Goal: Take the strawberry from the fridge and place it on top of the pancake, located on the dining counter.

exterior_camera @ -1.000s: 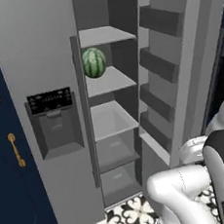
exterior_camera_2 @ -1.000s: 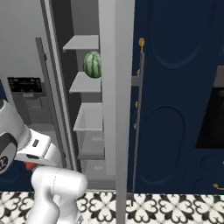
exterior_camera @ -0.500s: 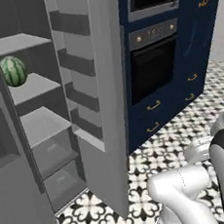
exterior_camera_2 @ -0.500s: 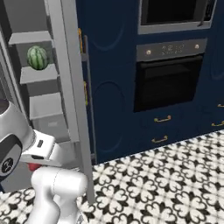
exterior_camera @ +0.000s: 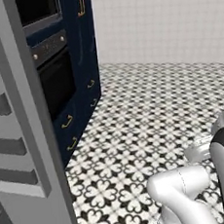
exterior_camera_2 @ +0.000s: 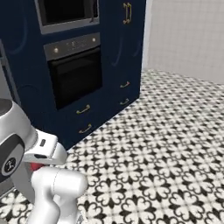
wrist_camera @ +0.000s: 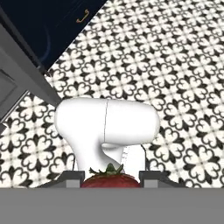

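- The strawberry (wrist_camera: pixel 110 179) between the jaws is bright red with a small green leafy top.
- The floor (exterior_camera: pixel 157 109) beyond the jaws is white with a repeating black flower-like tile pattern.
- The cabinet (exterior_camera_2: pixel 109 57) is deep navy blue, its handles (exterior_camera_2: pixel 83 109) gold.
- The oven (exterior_camera_2: pixel 74 74) set in it has a black door under a grey panel.
- The fridge door (exterior_camera: pixel 24 142) is plain grey.
- The far wall (exterior_camera: pixel 173 19) is pale, with a fine grid of small tiles.
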